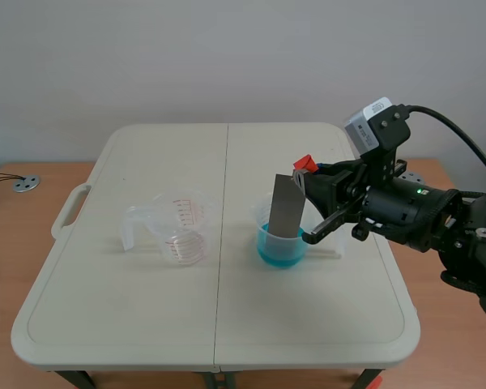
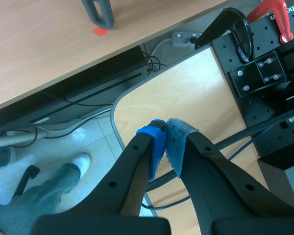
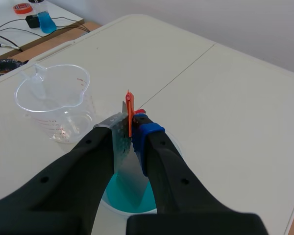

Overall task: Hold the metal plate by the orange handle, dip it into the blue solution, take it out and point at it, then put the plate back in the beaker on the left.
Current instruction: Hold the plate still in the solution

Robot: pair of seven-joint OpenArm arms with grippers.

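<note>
Right end effector point(image 3: 131, 131): mine, closed on the orange handle point(image 3: 130, 110), pads nipping only that thin tab.
Metal plate point(image 1: 287, 204): hangs from the handle, slightly tilted, lower end in the blue solution point(image 1: 279, 250).
Solution beaker point(image 1: 260, 217): clear and light-looking, right of the worktop's point(image 1: 146, 324) centre seam.
Left beaker point(image 1: 178, 228): clear measuring beaker with nothing seen inside, well apart from the solution beaker.
Left end effector point(image 2: 166, 142): pads pressed together on nothing, hanging off the worktop over a pale wooden board; a person's leg and shoe point(image 2: 79, 164) below.
Risk, slip: narrow grip on the handle, so the plate may pivot or drop if I swing fast.
Risk, tip-over: lifting at this tilt could drag the plate's edge against the rim and tip the beaker.
Risk, drips: a wet plate carried across the seam would probably leave blue drops on the worktop.
Risk, pointing: my left arm has far to travel; it could knock the left beaker on the way in.
Risk, return: the left beaker's mouth is wide, but a swinging plate may catch its rim.
</note>
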